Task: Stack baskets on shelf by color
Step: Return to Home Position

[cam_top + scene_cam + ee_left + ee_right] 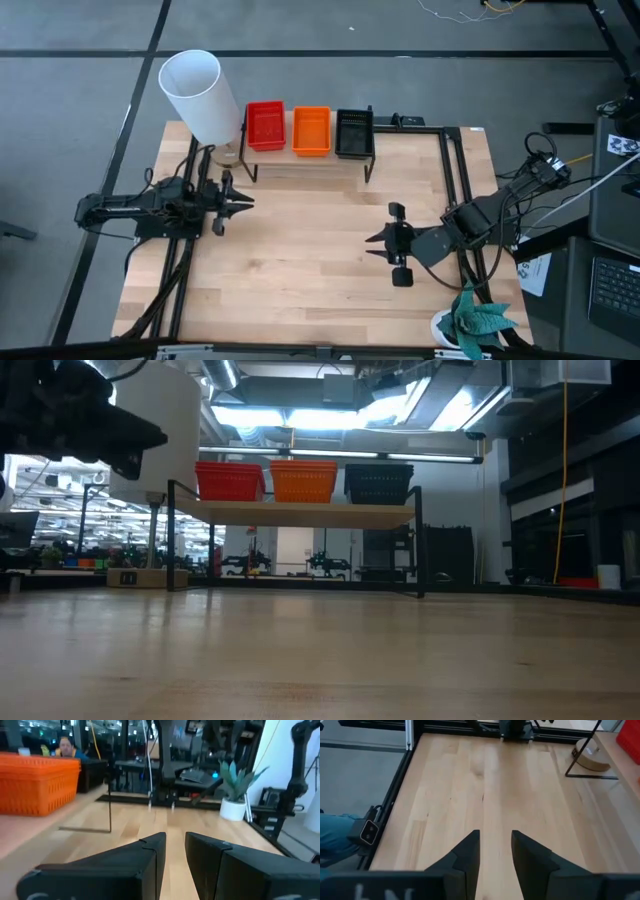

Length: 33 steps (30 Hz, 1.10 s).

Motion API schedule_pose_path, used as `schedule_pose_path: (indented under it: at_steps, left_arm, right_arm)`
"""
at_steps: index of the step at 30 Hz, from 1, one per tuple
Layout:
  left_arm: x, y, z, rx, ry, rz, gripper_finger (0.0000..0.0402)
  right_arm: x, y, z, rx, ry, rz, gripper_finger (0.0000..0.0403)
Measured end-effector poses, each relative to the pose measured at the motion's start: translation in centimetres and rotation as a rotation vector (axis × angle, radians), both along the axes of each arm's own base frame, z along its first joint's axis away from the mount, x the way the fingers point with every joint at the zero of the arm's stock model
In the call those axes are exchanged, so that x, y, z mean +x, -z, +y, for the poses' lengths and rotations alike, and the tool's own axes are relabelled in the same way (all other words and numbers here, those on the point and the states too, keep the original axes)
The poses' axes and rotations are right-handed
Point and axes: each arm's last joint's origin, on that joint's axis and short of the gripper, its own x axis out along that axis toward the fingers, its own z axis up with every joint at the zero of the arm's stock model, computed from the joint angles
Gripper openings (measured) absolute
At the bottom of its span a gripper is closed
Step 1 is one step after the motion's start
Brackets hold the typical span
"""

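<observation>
Three piles of baskets, red (265,125), orange (311,130) and black (354,133), sit side by side on the top board of the shelf (300,514) at the far edge of the table (320,290), each colour in its own pile. The low view shows them in a level row, close together, with none hanging over the board. How many trays are in each pile cannot be counted. No basket lies loose on the tabletop, so the sorting looks finished.

The left gripper (243,203) hovers over the table's left side, just in front of the shelf's left leg and near the tall white cylinder (200,95). Its jaws are parted by a narrow gap and hold nothing. The right gripper (375,243) hangs over the middle-right of the table, well apart from the shelf, and is also slightly parted and empty (its wrist camera sees only bare wood between the fingers).

What seems to be left is parking both arms. That is best done by drawing each arm straight back towards its own base, high enough to clear the board. The left arm should swing away from the cylinder and the shelf leg, and the right arm should stay clear of the potted plant (478,322) at the near corner, so the piles are not jarred.
</observation>
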Motion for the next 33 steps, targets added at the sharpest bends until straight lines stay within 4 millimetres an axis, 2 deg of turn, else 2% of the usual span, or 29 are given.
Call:
schedule_pose_path:
  at_steps: [7,19,26,33]
  left_arm:
    - [0.1,0.9,0.0,-0.008,-0.007,0.090,0.0066]
    - [0.1,1.0,0.0,-0.009,-0.014,0.099,0.0066]
    - [0.1,1.0,0.0,-0.009,-0.014,0.100,0.0066]
    - [0.1,1.0,0.0,-0.009,-0.013,0.101,0.0066]
  right_arm:
    - [0.0,0.1,-0.1,-0.023,0.025,-0.005,0.0110]
    - [-0.1,0.5,-0.2,-0.046,0.039,0.010,0.0110]
    - [-0.4,3.8,-0.3,-0.001,0.080,0.094,0.0110]
    - [-0.9,7.8,-0.4,0.004,0.029,0.172,0.0110]
